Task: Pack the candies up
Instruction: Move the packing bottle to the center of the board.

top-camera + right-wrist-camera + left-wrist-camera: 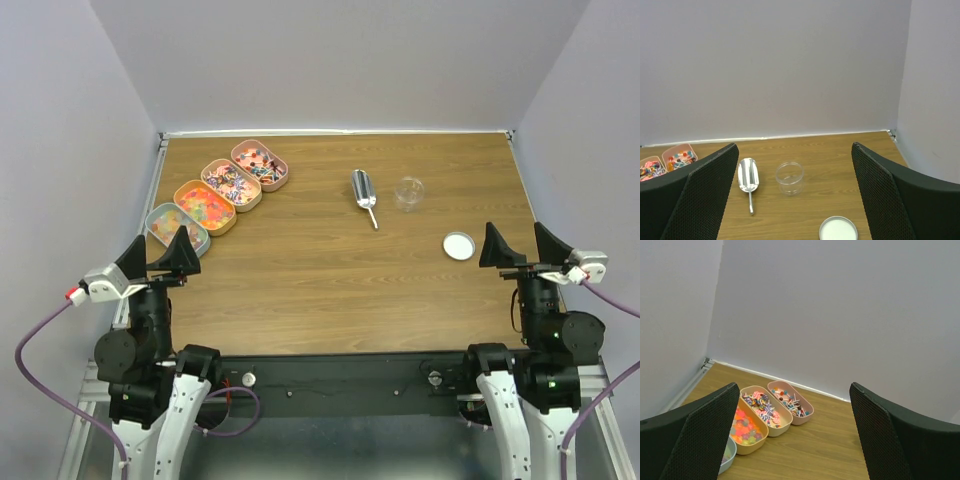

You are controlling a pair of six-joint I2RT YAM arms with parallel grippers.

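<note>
The candies (206,207) lie loose in several oval tins (260,165) lined up diagonally at the back left; the left wrist view shows the candies (746,426) as orange gummies, striped sweets and small lollipops. A silver scoop (364,190) lies mid-table beside an empty clear jar (408,193), and the scoop (748,176) and jar (789,177) also show in the right wrist view. The jar's round lid (459,245) lies flat nearby. My left gripper (162,242) hovers open near the tins. At the right edge my right gripper (515,232) is open near the lid. Both hold nothing.
Grey walls enclose the wooden table (320,290) on three sides. A white rim (330,132) runs along its back edge. Both arm bases and purple cables sit at the near edge.
</note>
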